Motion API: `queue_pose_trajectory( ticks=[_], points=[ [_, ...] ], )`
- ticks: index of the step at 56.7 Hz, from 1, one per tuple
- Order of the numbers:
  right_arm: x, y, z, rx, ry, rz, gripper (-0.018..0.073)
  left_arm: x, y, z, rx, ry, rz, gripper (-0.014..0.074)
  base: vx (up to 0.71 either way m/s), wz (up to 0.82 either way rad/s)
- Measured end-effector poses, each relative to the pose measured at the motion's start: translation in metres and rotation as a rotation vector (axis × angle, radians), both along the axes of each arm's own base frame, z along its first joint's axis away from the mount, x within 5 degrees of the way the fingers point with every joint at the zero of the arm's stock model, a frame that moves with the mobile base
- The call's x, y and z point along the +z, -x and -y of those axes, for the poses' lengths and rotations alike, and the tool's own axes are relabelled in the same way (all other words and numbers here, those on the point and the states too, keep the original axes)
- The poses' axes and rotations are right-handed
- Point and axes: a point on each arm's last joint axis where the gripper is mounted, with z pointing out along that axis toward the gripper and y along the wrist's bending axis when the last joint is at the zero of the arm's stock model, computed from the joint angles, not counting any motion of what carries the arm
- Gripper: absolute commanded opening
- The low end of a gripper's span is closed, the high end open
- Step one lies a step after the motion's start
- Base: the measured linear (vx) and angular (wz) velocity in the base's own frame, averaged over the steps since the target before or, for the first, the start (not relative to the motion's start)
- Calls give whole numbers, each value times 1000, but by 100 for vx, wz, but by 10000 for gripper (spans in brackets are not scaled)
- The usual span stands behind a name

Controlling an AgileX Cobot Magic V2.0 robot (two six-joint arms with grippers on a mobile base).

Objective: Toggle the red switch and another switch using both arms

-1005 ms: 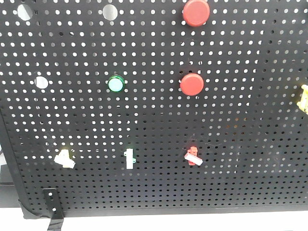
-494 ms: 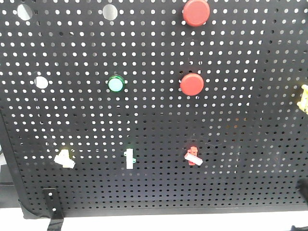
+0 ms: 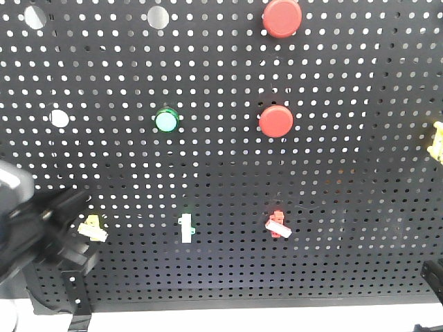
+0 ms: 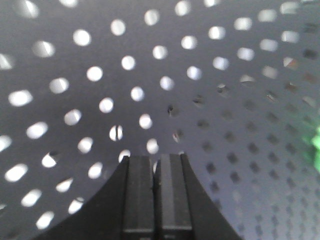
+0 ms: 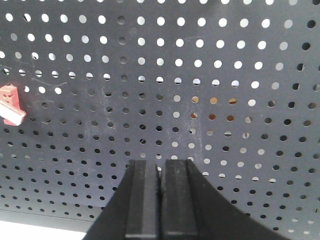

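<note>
Left pincer (image 4: 156,160) and right pincer (image 5: 160,165) are closed on nothing; right sits wide of tiny red toggle switch (image 5: 11,105); a hasty sideways swing could overshoot it.

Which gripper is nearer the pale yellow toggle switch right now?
Left. The left gripper is close beside the pale yellow switch. The right gripper is at the pegboard's lower right edge, beyond the red switch.
</note>
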Motion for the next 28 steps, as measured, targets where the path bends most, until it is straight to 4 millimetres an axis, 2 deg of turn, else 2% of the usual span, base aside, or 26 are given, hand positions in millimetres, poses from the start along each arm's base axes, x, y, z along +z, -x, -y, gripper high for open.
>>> queue_pose_trajectory(
  ticks=[11, 28],
  points=[
    [0, 0, 0, 0, -1, -1, -6, -1, -2, 0, 14, 25, -29, 3, 0, 0],
    [0, 0, 0, 0, -1, -1, -6, -14, -3, -2, 36, -2, -158, 3, 0, 0]
  ],
)
